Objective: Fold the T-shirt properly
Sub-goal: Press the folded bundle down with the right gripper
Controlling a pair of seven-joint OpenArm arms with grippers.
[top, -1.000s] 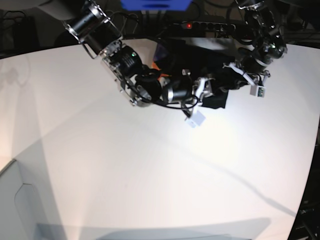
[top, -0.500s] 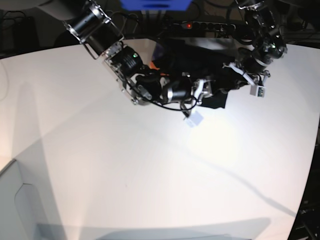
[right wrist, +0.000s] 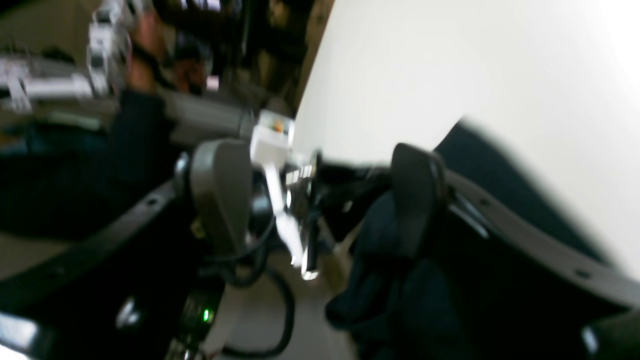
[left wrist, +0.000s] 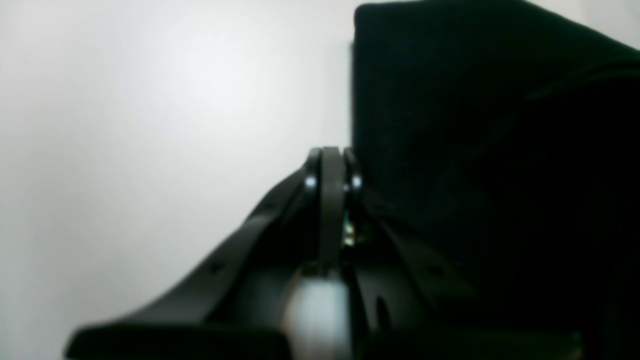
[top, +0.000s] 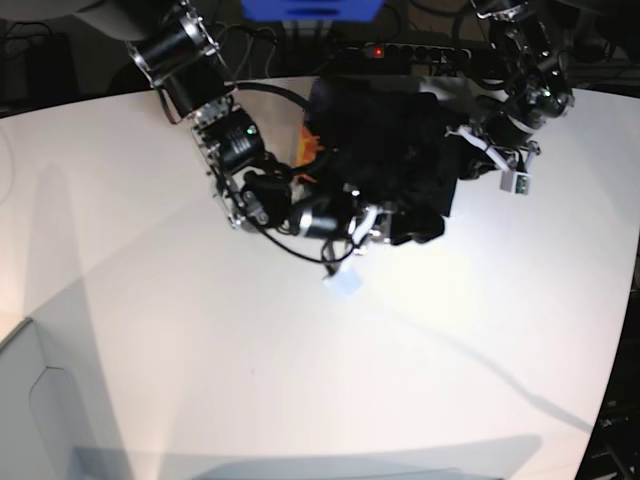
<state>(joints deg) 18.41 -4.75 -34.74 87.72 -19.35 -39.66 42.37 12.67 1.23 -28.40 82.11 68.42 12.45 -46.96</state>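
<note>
The black T-shirt (top: 380, 130) lies bunched at the far edge of the white table (top: 300, 380), with an orange bit (top: 300, 150) showing at its left. My left gripper (top: 455, 150) is at the shirt's right edge. In the left wrist view its jaws (left wrist: 330, 152) are pressed together against the edge of the black fabric (left wrist: 475, 125). My right gripper (top: 395, 225) is at the shirt's near edge. In the right wrist view it (right wrist: 317, 165) is open, with dark fabric (right wrist: 400, 290) bunched around its right finger (right wrist: 415, 200).
A power strip with a red light (top: 377, 50) and cables lie behind the table's far edge. White camera mounts are fixed to both wrists (top: 345, 283) (top: 517, 183). A grey panel (top: 40, 410) stands at the near left corner.
My right arm has swung down and left toward the near side. The shirt's near edge has been drawn out with it, and the shirt now shows more. The left arm has stayed still.
</note>
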